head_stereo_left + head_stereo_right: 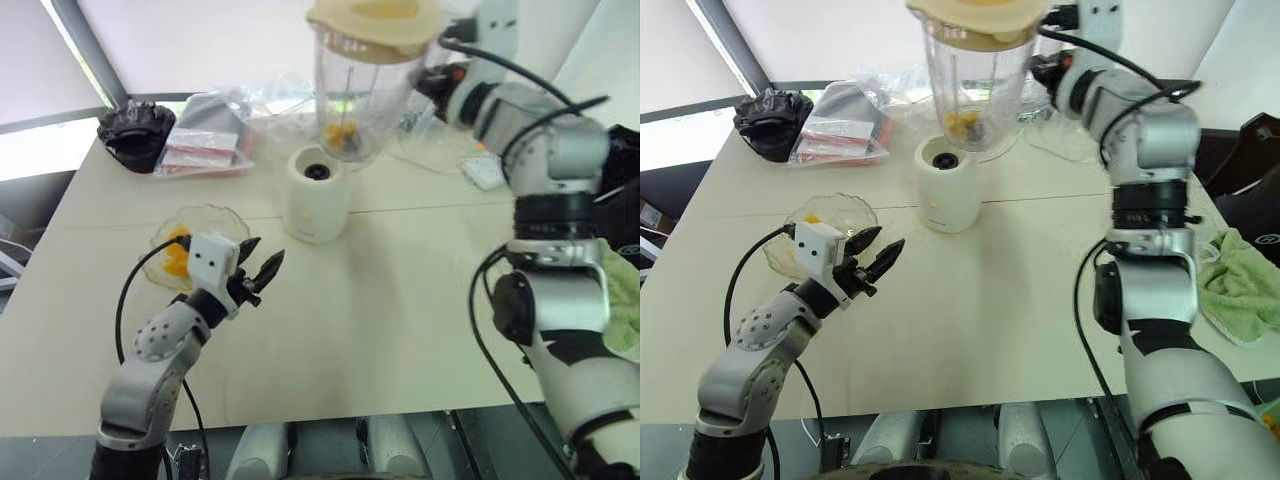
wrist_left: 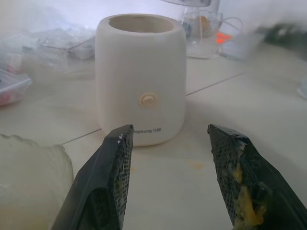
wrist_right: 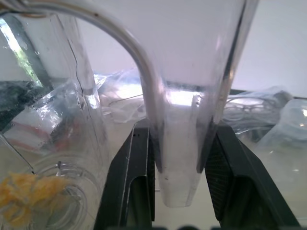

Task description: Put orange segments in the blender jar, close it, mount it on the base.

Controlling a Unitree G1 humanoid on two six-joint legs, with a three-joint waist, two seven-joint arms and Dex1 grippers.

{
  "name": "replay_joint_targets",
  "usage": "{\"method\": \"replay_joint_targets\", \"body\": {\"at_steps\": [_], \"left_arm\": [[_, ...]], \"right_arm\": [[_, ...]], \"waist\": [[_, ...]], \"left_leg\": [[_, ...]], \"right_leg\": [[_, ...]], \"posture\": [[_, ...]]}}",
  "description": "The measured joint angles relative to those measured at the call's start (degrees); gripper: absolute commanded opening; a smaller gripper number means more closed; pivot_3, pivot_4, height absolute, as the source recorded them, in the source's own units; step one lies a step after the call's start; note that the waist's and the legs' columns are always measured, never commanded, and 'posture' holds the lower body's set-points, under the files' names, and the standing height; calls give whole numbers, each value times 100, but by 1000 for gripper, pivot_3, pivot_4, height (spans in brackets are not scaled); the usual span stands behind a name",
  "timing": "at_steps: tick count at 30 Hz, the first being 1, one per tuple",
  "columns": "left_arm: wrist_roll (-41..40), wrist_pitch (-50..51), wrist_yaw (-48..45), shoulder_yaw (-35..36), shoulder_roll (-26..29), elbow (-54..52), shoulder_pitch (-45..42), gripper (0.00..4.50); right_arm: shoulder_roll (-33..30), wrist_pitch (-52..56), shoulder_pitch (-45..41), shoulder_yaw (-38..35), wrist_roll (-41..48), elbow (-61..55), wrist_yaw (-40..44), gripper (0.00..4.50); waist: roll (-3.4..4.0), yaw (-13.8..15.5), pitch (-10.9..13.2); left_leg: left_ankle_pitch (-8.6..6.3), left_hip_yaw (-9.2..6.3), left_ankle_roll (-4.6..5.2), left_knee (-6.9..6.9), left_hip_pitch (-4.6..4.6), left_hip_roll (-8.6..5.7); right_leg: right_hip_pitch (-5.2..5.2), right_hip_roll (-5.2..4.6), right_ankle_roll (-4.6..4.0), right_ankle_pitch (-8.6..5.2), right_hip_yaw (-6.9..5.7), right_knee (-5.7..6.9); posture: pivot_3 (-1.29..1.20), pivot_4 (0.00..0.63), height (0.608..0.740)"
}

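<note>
Right hand grips jar handle, lidded jar hanging top centre above base. Left hand open, empty. Centre jar over socket, lower straight, keep level.

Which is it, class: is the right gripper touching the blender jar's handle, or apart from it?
Touching. In the right wrist view the right gripper has both black fingers pressed against the clear handle of the blender jar.

White base; clear blender jar, cream lid; yellow-orange segments.
</note>
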Motion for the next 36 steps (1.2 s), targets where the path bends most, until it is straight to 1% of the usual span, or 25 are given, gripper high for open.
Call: {"method": "replay_joint_targets", "body": {"at_steps": [6,10,14,22,26,30,36], "left_arm": [[146,-136,91,-31,24,0,106,2545],[173,-138,153,-33,24,-5,117,2545],[228,-143,199,-45,24,-103,221,2545],[356,-230,193,-107,19,-105,243,2545],[418,-249,176,-120,22,-78,223,2545],[457,-284,132,-177,22,44,115,2545],[535,-363,133,-224,7,178,3,2545]], "right_arm": [[480,-613,-531,34,-153,922,-29,827],[619,-1002,-680,42,-330,1513,-109,827],[627,-1056,-677,79,-461,1746,-124,827],[597,-1044,-370,104,-607,1289,-107,827],[580,-715,-159,103,-603,796,-115,827],[587,-220,234,129,-601,267,-159,827],[590,26,451,107,-617,-220,-308,827]], "waist": [[0,32,0],[-1,16,0],[0,1,0],[0,9,-1],[-1,16,-2],[-1,24,-2],[-1,20,-2]], "left_leg": [[1,1,-3,5,-41,-2],[2,1,-3,6,-40,-5],[3,1,-5,5,-40,-5],[4,2,-7,9,-37,-6],[5,1,-8,12,-37,-6],[5,2,-8,13,-37,-7],[5,2,-8,10,-37,-8]], "right_leg": [[-52,-1,5,3,-1,32],[-51,-1,4,3,-1,33],[-56,-1,3,3,0,36],[-53,3,1,5,-2,43],[-51,3,0,6,-2,44],[-50,3,-1,6,-2,45],[-52,4,0,6,-3,44]], "posture": [[0,150,740],[0,150,740],[0,150,740],[0,150,740],[0,150,740],[0,150,740],[0,150,740]]}}
